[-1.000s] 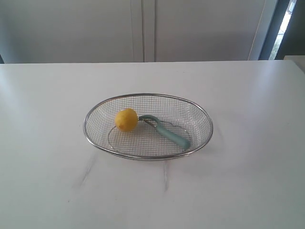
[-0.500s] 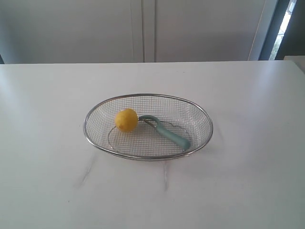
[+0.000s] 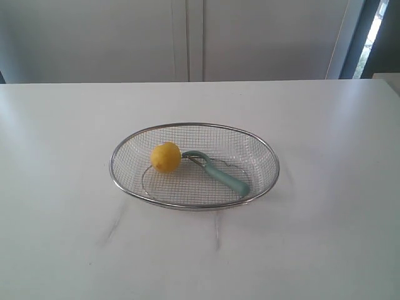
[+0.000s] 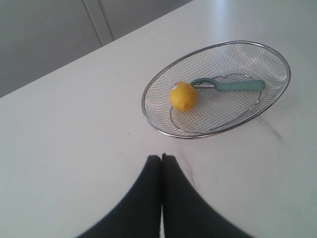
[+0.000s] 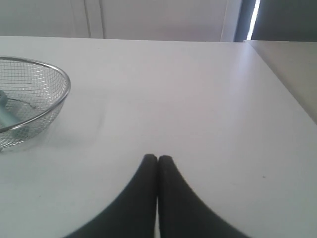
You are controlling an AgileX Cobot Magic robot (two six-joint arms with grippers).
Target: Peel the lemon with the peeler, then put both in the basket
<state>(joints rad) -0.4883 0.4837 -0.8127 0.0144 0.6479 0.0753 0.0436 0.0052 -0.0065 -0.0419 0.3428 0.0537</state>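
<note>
Peeler (image 3: 219, 174) lies flat inside the basket (image 3: 194, 124). In the exterior view its long axis runs diagonally: looped metal blade head up-left, teal-green handle end down-right, close to the basket's near-right wall. The head ends just beside the lemon (image 3: 165, 157); can't tell if they touch.

The lemon sits in the left half of the basket on the mesh floor. It's round and yellow, the skin looks whole, and the left wrist view shows a tiny reddish-white sticker on top.

The basket is a shallow oval of silver wire mesh with a thick rim, roughly centred on the white table (image 3: 325, 237).

Left gripper (image 4: 161, 157): fingertips pressed together, nothing between them, above bare table. The basket with both items is out ahead of it, well apart.

Right gripper (image 5: 157, 158): fingertips likewise together and empty, above bare table. Its camera catches only one end of the basket and a bit of the handle, well apart from the tips. Neither arm shows in the exterior view.
</note>
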